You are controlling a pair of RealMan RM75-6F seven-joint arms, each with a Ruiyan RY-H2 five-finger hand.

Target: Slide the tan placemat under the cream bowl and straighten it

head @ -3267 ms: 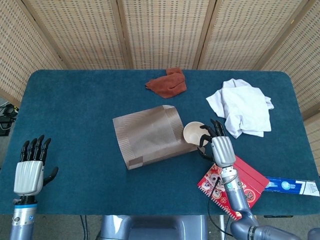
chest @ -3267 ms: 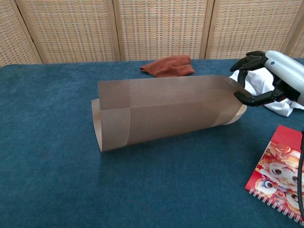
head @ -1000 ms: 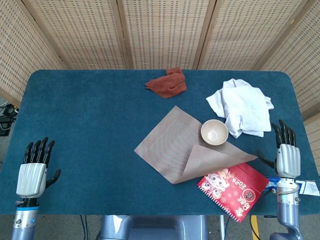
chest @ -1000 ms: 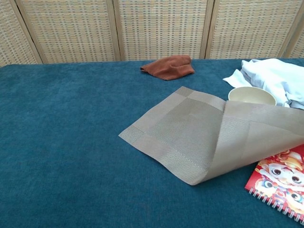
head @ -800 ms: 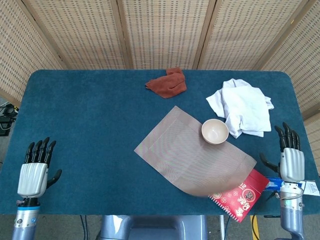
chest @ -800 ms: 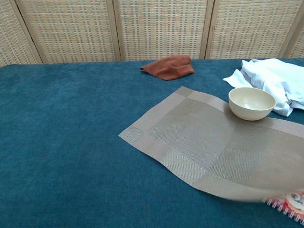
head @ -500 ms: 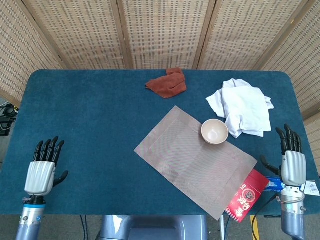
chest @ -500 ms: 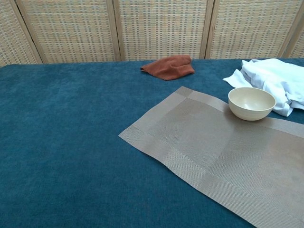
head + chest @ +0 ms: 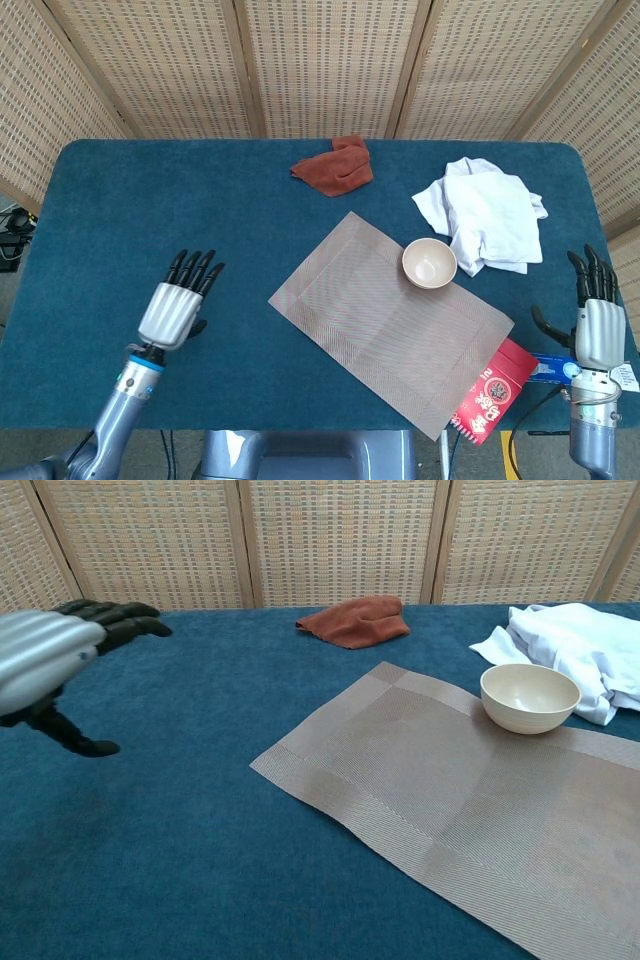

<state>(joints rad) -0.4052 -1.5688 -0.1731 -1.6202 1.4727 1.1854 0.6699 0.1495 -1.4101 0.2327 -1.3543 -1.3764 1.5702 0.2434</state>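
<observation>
Left hand (image 9: 174,309) empty, fingers spread, now over the counter (image 9: 150,200) well left of the tan placemat (image 9: 390,320); 0.5 s ago at the near-left counter edge, so moved in toward the mat. Right hand (image 9: 596,320) empty, fingers apart and upright, off the mat's right end, barely shifted in the last 0.5 s.

Placemat now flat, no curl or fold; 1.0 s ago its near corner was folded over. Cream bowl (image 9: 429,264) sitting on the mat's far edge, same spot as 0.5 s ago. So the slide-under looks done. Mat lies diagonal to the counter edge, bowl off-centre near the rim, near-right corner overlapping the red notebook (image 9: 495,388): straightening probably still left, likely the reason for the left hand's approach.

Counter covered in dark teal cloth. Rust cloth (image 9: 334,164) beyond the mat, white cloth (image 9: 485,214) just right of the bowl, blue-white packet (image 9: 550,369) beside the notebook. Woven screen panels (image 9: 320,60) behind.
</observation>
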